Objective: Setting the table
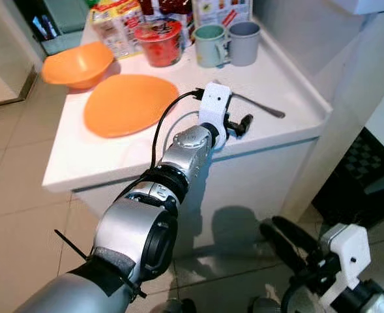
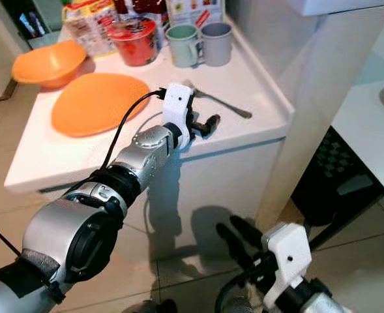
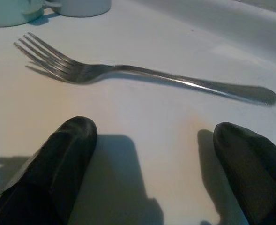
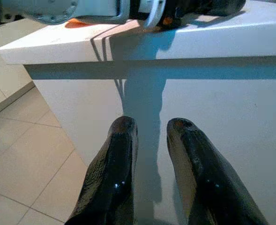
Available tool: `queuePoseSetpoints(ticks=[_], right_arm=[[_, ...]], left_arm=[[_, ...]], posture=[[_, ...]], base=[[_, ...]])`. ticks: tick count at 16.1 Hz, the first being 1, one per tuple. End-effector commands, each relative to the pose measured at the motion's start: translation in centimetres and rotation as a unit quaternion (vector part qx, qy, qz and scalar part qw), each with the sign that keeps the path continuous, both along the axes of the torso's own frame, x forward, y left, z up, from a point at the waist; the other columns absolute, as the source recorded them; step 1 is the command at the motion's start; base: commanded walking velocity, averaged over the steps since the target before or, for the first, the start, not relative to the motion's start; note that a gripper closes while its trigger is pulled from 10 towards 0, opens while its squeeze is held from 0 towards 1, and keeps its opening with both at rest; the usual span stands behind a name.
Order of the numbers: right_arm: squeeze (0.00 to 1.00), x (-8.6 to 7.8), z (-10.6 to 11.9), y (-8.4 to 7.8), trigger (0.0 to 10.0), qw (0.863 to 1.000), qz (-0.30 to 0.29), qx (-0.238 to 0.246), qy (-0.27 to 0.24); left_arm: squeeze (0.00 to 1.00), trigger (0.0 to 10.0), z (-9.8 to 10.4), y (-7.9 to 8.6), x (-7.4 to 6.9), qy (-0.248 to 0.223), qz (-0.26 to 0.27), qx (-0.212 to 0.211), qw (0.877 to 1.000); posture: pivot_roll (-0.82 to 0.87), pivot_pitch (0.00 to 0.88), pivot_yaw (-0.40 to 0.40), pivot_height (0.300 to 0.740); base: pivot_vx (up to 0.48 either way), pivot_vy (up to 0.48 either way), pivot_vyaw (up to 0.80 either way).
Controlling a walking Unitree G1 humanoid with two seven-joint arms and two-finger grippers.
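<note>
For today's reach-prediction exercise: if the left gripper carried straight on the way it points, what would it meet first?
Most likely the silver metal fork lying crosswise on the white table, just ahead of the open left gripper; depth is hard to judge.

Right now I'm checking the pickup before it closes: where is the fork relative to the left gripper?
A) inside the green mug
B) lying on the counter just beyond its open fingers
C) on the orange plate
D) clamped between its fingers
B: the fork lies flat on the white counter, ahead of the left gripper, whose fingers are spread and touch nothing.
</note>
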State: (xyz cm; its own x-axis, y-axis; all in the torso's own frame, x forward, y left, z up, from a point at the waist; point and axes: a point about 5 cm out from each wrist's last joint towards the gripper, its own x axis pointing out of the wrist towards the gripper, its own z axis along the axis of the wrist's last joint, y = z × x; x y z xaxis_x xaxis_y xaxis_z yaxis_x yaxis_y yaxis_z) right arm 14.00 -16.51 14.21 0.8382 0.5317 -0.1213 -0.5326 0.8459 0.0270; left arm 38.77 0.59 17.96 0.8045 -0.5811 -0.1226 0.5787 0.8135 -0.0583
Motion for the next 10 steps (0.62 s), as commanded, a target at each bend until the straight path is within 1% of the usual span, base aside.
queuePoseSetpoints(ticks=[1,2,3,4,5,6,7,8,9,10], right_arm=[[0.00,0.4,0.0,-0.4,10.0,1.000,-0.005,0.003,-0.001],[0.00,0.9,0.1,-0.7,10.0,1.000,-0.009,0.001,-0.007],[0.00,1.1,0.0,-0.8,10.0,1.000,-0.011,0.000,-0.008],[0.00,3.5,-0.8,-1.7,10.0,0.998,-0.054,-0.007,-0.017],[0.00,4.9,-1.0,-1.6,10.0,0.997,-0.072,-0.009,-0.023],[0.00,7.0,-0.9,-1.7,10.0,0.995,-0.094,-0.019,-0.038],[0.00,7.8,-0.7,-2.0,10.0,0.993,-0.102,-0.026,-0.047],[0.00,8.8,-0.4,-2.4,10.0,0.991,-0.113,-0.027,-0.060],[0.00,10.2,0.4,-2.9,10.0,0.989,-0.127,-0.024,-0.078],[0.00,11.4,1.1,-3.4,10.0,0.986,-0.132,-0.025,-0.094]], left_arm=[[0.00,10.0,-2.1,0.1,-0.7,0.029,-0.028,0.018,0.999],[0.00,10.0,-1.5,0.4,-0.6,0.010,-0.041,0.013,0.999],[0.00,10.0,-1.4,0.5,-0.5,0.007,-0.043,0.011,0.999],[0.00,10.0,-0.5,1.3,-0.3,-0.022,-0.057,0.005,0.998],[0.00,10.0,-0.2,1.6,-0.2,-0.028,-0.060,-0.004,0.998],[0.00,10.0,0.2,2.3,-0.3,-0.041,-0.065,-0.020,0.997],[0.00,10.0,0.3,2.8,-0.4,-0.049,-0.065,-0.026,0.996],[0.00,10.0,0.3,3.5,-0.9,-0.055,-0.065,-0.042,0.995],[0.00,10.0,0.1,4.5,-2.3,-0.062,-0.064,-0.060,0.994],[0.00,10.0,-0.3,5.4,-4.1,-0.067,-0.062,-0.071,0.993]], posture=[[-0.21,0.107,0.130,0.740],[-0.19,0.102,0.123,0.740],[-0.19,0.095,0.121,0.740],[-0.16,0.074,0.110,0.740],[-0.15,0.071,0.109,0.740],[-0.13,0.057,0.098,0.740],[-0.12,0.047,0.092,0.740],[-0.10,0.026,0.075,0.740],[-0.09,0.015,0.067,0.740],[-0.07,0.000,0.048,0.740]], base=[[0.000,0.000,0.00],[0.000,0.000,0.00],[0.000,0.000,0.00],[0.000,0.000,0.00],[0.000,0.000,0.00],[0.000,0.000,0.00],[0.000,0.000,0.00],[0.000,0.000,0.00],[0.000,0.000,0.00],[0.000,0.000,0.00]])
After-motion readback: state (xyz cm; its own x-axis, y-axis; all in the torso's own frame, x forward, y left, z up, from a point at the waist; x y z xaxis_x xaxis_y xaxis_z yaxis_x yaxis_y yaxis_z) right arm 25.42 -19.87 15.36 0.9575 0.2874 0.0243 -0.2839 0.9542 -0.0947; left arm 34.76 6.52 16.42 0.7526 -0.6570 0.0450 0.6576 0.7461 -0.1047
